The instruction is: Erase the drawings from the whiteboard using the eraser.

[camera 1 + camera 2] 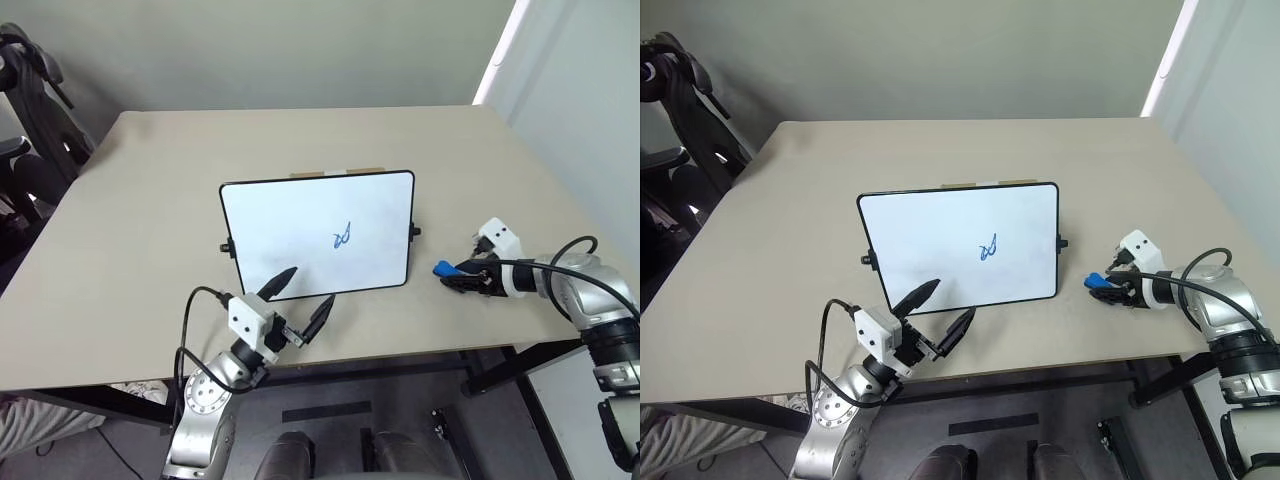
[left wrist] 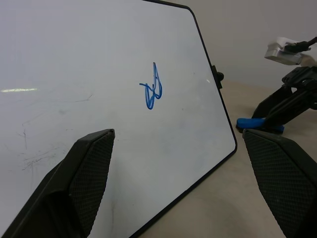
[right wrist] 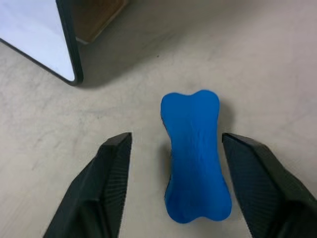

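1. The eraser [image 3: 194,153] is lying flat on the table [image 1: 140,200], just off the board's [image 1: 300,220] right edge and apart from it, not yet lifted.
2. The right hand [image 3: 176,183] is straddling the eraser, its fingers [image 3: 101,183] standing apart, one on each long side, with a gap showing on both sides; nothing is clamped yet.
3. The eraser is looking like a small bone-shaped blue piece, wider at both ends and pinched at the middle. Judging by its matte, slightly textured top, it is probably light and somewhat soft, so it should be giving a little under pressure, not slipping.
4. The waist is the best place to take hold: the fingers would be seating in the narrowing, and the flared ends would be keeping it from sliding out lengthwise during wiping.
5. Being so light, it is likely to skid or twist on the table if one finger is arriving first; closing evenly on both sides matters.
6. The left hand [image 1: 300,305] is hovering at the board's lower edge, its fingers apart and holding nothing.
7. The scribble [image 1: 342,237] is sitting right of centre on the board, untouched.
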Available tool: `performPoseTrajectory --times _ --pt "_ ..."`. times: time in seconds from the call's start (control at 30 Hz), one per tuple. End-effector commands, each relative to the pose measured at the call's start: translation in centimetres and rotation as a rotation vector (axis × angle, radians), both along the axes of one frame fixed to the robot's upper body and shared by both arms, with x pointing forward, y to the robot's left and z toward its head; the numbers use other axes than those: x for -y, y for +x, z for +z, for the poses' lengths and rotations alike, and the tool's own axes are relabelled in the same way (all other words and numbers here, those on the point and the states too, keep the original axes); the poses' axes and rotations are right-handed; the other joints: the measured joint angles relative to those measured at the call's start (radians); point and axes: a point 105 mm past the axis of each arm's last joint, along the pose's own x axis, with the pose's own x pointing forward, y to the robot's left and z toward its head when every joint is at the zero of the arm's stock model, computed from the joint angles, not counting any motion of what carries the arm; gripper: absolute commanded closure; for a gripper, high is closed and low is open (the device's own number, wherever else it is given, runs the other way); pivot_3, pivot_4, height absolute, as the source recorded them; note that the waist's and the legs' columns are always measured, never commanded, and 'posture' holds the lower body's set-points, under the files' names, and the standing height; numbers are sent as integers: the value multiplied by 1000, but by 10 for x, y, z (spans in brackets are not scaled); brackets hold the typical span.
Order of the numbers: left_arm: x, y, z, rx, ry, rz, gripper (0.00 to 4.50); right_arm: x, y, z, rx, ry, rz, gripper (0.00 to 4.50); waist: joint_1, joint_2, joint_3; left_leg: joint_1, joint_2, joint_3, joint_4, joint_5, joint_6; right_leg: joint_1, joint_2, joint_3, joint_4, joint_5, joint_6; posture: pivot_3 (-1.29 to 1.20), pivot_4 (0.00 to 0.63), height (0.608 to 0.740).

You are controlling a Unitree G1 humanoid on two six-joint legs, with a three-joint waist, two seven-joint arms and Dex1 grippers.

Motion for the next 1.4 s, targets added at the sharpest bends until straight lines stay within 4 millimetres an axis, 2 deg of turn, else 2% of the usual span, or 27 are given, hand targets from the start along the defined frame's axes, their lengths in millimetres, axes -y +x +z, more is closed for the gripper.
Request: performPoseTrajectory --times 0.03,0.07,0.17,0.2,0.23,0.37,0.43,0.6,0.73,0.93,1.13,1.27,1.33,1.4 --pt "1 -4 14 49 -16 -7 0 1 4 4 9 -22 10 1397 0 0 0 0 0 0 0 0 0 0 0 0 0 0 0 0 150 740" --pt "1 -4 14 49 -17 -5 0 1 4 2 0 -34 20 1569 1 0 0 0 0 0 0 0 0 0 0 0 0 -1 -2 0 150 740" --pt "0 -4 14 48 -18 -2 0 2 3 -3 -14 -61 36 1569 1 0 0 0 0 0 0 0 0 0 0 0 0 -2 -5 0 150 740" --pt "-1 -4 14 48 -19 -2 0 2 3 -4 -14 -64 37 2014 1 0 0 0 0 0 0 0 0 0 0 0 0 -2 -5 0 150 740" --pt "-1 -4 15 47 -19 -2 0 2 3 -4 -12 -64 38 2222 1 0 0 0 0 0 0 0 0 0 0 0 0 -2 -5 0 150 740" --pt "-2 -3 15 46 -20 -3 0 -3 2 1 7 -38 61 3567 1 0 0 0 0 0 0 0 0 0 0 0 0 -2 -4 0 150 740" --pt "-2 -2 15 45 -19 -5 0 -3 0 2 18 -45 66 4025 1 0 0 0 0 0 0 0 0 0 0 0 0 -2 -4 0 150 740" --pt "-1 -2 14 41 -18 -12 0 -7 -13 17 104 -74 123 4025 2 0 0 0 0 0 0 0 0 0 0 0 0 -2 -4 0 150 740" --pt "-2 -1 14 37 -19 -14 0 -37 -37 62 287 54 240 4025 3 0 1 -1 0 0 0 0 -1 1 0 0 0 -4 -4 0 150 740" --pt "-2 2 13 31 -21 -18 0 -83 -54 107 488 194 328 4025 -5 -3 2 2 0 1 0 0 -1 4 1 0 0 -12 1 0 150 740" --pt "-4 4 14 33 -18 -15 0 -134 -58 116 605 235 410 4025 -9 -3 2 2 0 0 1 3 0 1 1 0 0 -10 1 0 150 740" --pt "-7 5 15 35 -17 -4 0 -154 -36 121 737 232 335 4025 -9 -2 2 1 0 -1 1 3 1 -2 1 0 0 -8 2 0 150 740" --pt "-10 5 16 34 -18 2 0 -161 -31 118 775 216 329 4025 -6 -2 2 0 0 -2 1 2 1 -4 0 -1 0 3 3 0 150 740" --pt "-11 4 17 33 -18 2 0 -169 -27 112 820 181 329 4025 -5 -2 2 0 0 -2 1 2 2 -4 0 -1 -1 3 2 0 150 740"
